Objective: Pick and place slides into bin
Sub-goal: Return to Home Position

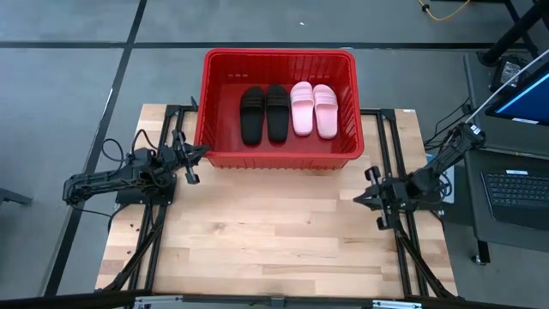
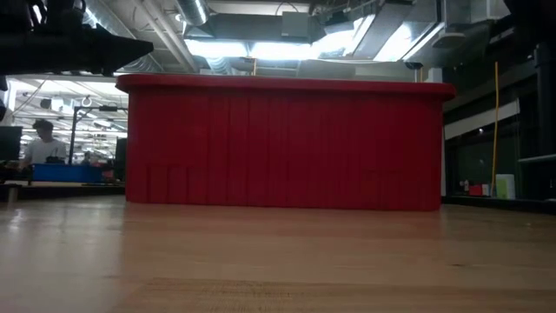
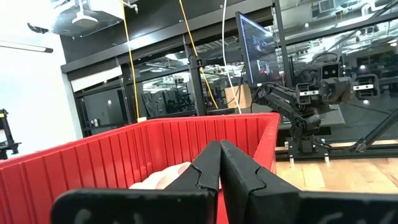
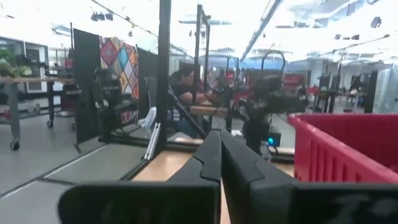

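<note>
The red bin [image 1: 279,107] stands at the table's far middle. Inside it lie two black slides [image 1: 264,112] side by side on the left and two pale pink slides [image 1: 313,109] on the right, soles down on the bin floor. A pink slide [image 3: 163,178] shows over the bin rim in the left wrist view. My left gripper [image 1: 203,153] is shut and empty beside the bin's near left corner. My right gripper [image 1: 358,197] is shut and empty at the table's right, near of the bin. The low view shows only the bin's near wall [image 2: 282,143].
Bare wooden table [image 1: 266,240] lies near of the bin between the two arms. A black metal frame [image 1: 396,154] runs along the table's sides. A laptop and monitor [image 1: 519,184] stand off the right edge. People sit in the room beyond [image 2: 39,143].
</note>
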